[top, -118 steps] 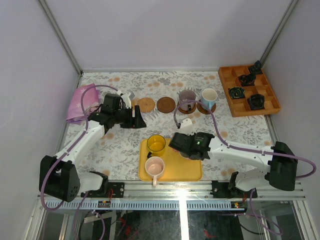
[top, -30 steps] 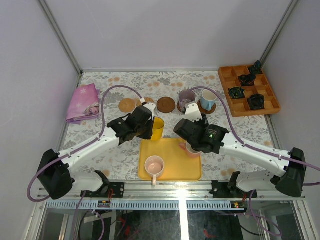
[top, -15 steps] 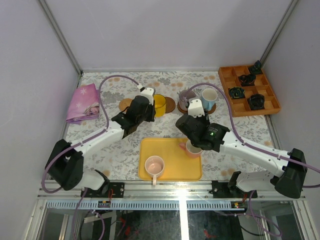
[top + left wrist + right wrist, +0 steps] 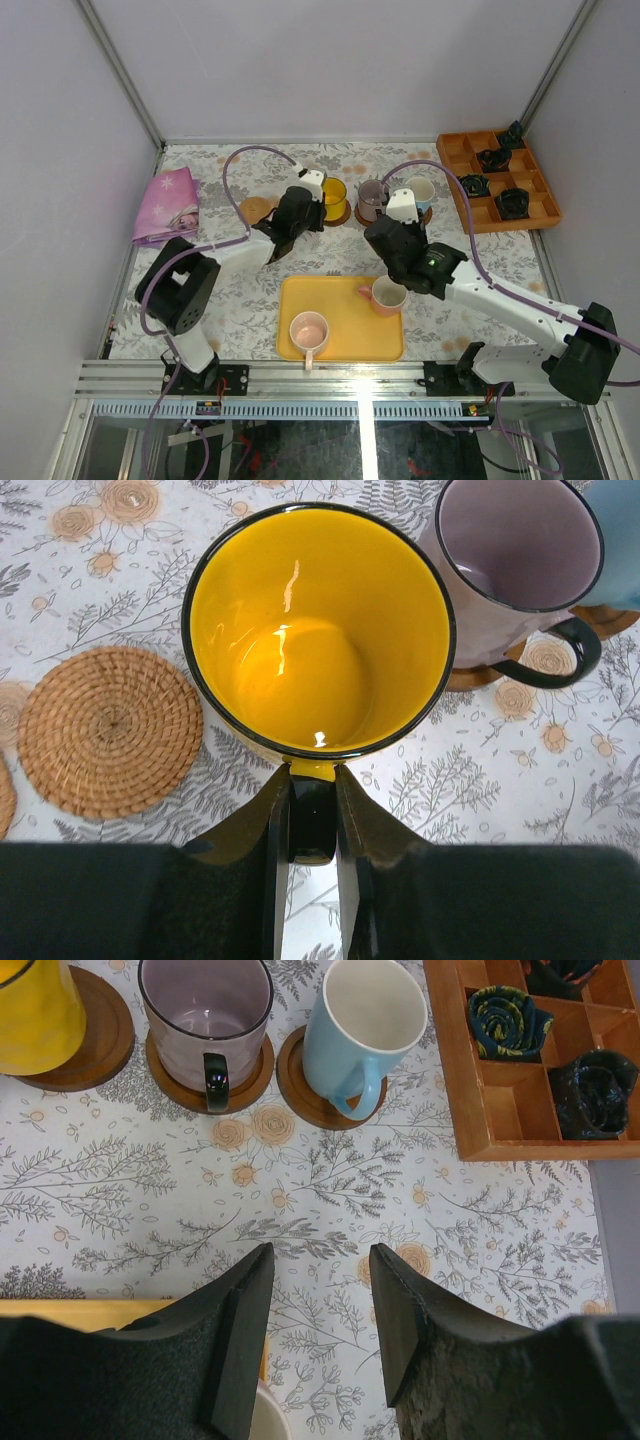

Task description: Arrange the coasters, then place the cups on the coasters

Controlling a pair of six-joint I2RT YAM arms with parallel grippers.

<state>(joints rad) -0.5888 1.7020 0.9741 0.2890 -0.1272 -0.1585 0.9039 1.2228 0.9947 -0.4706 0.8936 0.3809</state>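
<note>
At the far left of the table (image 4: 230,290) lies a pink cloth (image 4: 168,205). Next to it, towards the right, a light tan coaster (image 4: 110,730) lies flat and carries nothing. A second tan one shows only as an edge beside it.

The left pincer (image 4: 312,790) is clenched on the handle of the yellow cup (image 4: 300,650). This cup is upright over a dark brown coaster (image 4: 105,1030); whether its base touches the coaster, I cannot tell.

In front, a yellow tray (image 4: 350,335) holds a pale pink cup (image 4: 309,330) near its front edge.

The purple-grey cup (image 4: 205,1010) stands on its own dark coaster (image 4: 160,1070), just beside the yellow cup.

The right pincer (image 4: 322,1255) hangs at the tray's right edge, above bare table behind a second pink cup (image 4: 388,297). Its fingers are apart, and they do not grip that cup.

The light blue cup (image 4: 365,1020) stands on a third dark coaster (image 4: 300,1090). At the far right an orange compartment tray (image 4: 455,1060) holds dark rolled things (image 4: 505,1020).
</note>
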